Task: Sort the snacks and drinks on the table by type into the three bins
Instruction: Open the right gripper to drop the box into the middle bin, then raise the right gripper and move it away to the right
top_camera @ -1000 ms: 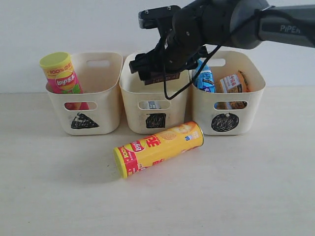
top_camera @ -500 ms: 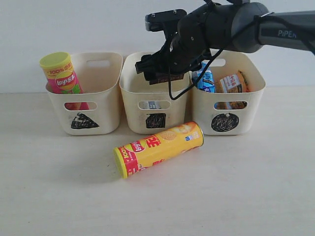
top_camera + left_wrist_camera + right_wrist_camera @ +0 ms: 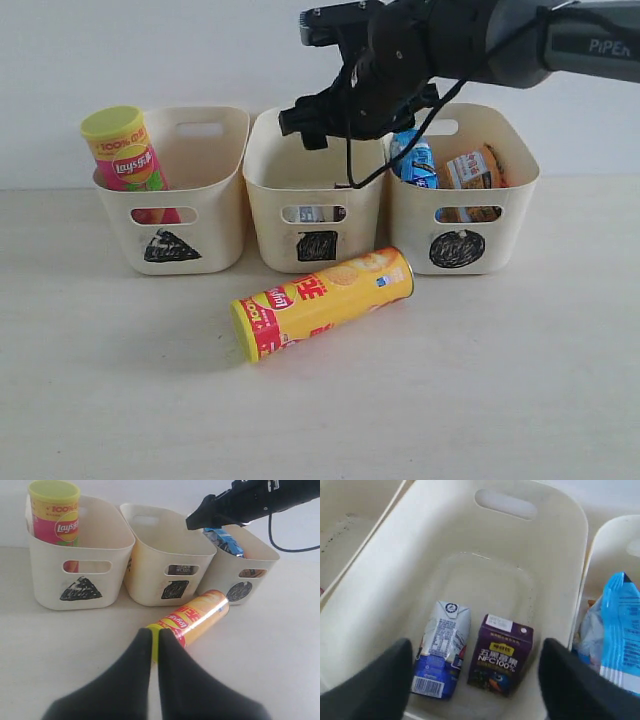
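We see yellow Lay's tube (image 3: 322,302) lying on table (image 3: 500,380), just near of square bin (image 3: 262,170). Long axis near-left to far-right, lid end toward left gripper (image 3: 154,637): fingers pressed together, empty. Right gripper (image 3: 476,652) spread wide, empty, above square bin; likely farther.

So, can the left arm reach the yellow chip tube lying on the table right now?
Probably yes. The left gripper points at the near end of the yellow tube with nothing between, and the right gripper is up over the middle bin. The left jaws are shut, so they'd have to open first.
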You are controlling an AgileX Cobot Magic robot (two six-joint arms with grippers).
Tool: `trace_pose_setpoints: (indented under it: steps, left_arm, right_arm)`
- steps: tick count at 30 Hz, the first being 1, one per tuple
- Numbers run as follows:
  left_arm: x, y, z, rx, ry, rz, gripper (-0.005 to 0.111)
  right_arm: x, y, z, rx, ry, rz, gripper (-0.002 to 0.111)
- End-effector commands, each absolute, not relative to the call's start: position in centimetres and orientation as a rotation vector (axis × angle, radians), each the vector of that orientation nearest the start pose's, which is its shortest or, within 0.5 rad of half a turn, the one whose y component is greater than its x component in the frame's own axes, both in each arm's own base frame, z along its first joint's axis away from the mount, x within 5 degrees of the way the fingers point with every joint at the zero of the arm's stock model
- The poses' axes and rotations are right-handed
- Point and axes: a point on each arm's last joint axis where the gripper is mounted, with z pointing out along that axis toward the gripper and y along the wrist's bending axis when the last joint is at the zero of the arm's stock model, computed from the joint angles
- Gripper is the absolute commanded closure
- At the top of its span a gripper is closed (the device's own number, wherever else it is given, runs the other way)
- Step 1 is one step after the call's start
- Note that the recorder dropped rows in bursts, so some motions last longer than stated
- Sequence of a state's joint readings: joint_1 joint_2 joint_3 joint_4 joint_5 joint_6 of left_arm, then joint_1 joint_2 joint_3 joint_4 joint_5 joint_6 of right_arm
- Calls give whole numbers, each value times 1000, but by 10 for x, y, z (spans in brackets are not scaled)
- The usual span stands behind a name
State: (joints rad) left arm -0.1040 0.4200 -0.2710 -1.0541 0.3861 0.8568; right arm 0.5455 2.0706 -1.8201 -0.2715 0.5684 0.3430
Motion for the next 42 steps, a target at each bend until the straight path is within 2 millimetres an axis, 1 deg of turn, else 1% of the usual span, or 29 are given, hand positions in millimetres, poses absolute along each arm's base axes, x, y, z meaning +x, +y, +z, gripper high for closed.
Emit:
trace_pose_setpoints:
  steps: [1, 2, 3, 5, 7, 12, 15, 19, 21, 25, 27, 29, 30, 33, 35, 37, 39, 42]
  left_arm:
    - [88, -39, 257, 173, 1833, -498, 102]
    - [88, -39, 257, 173, 1833, -498, 102]
    - [88, -39, 257, 173, 1833, -498, 102]
    - [88, -39, 257, 173, 1833, -498, 102]
    - [88, -39, 257, 173, 1833, -498, 102]
    - [88, -39, 257, 173, 1833, -498, 102]
    - [88, -39, 257, 173, 1833, -498, 102]
    - [88, -39, 257, 172, 1832, -496, 102]
    - [88, -39, 257, 172, 1832, -496, 102]
    - [88, -39, 257, 170, 1831, -495, 102]
    - [88, -39, 258, 162, 1829, -504, 102]
    - [88, -40, 259, 132, 1821, -545, 102]
    - [88, -40, 259, 132, 1817, -549, 102]
    - [91, -41, 264, 158, 1810, -531, 102]
    - [94, -42, 271, 169, 1812, -541, 102]
    - [99, -44, 282, 186, 1813, -552, 102]
    - [108, -46, 294, 204, 1815, -553, 102]
    - [122, -50, 307, 279, 1855, -550, 102]
  right_arm:
    - [413, 230, 302, -386, 2263, 164, 102]
    - [411, 229, 302, -380, 2280, 159, 107]
    - [409, 227, 304, -384, 2300, 153, 106]
    - [399, 223, 310, -427, 2363, 143, 108]
    - [393, 223, 311, -474, 2403, 158, 108]
    - [374, 224, 312, -666, 2516, 204, 108]
    - [365, 223, 320, -716, 2527, 242, 108]
    - [352, 216, 336, -707, 2482, 266, 108]
    - [343, 210, 336, -695, 2455, 273, 108]
    - [315, 193, 316, -675, 2439, 281, 108]
    - [298, 183, 308, -621, 2414, 304, 108]
    - [284, 174, 305, -570, 2371, 330, 108]
    - [272, 166, 304, -540, 2347, 346, 108]
    - [245, 150, 306, -499, 2251, 379, 108]
    - [228, 139, 307, -481, 2207, 394, 108]
    - [209, 128, 307, -457, 2160, 413, 108]
    - [193, 118, 307, -419, 2123, 438, 108]
    - [174, 106, 303, -376, 2072, 469, 108]
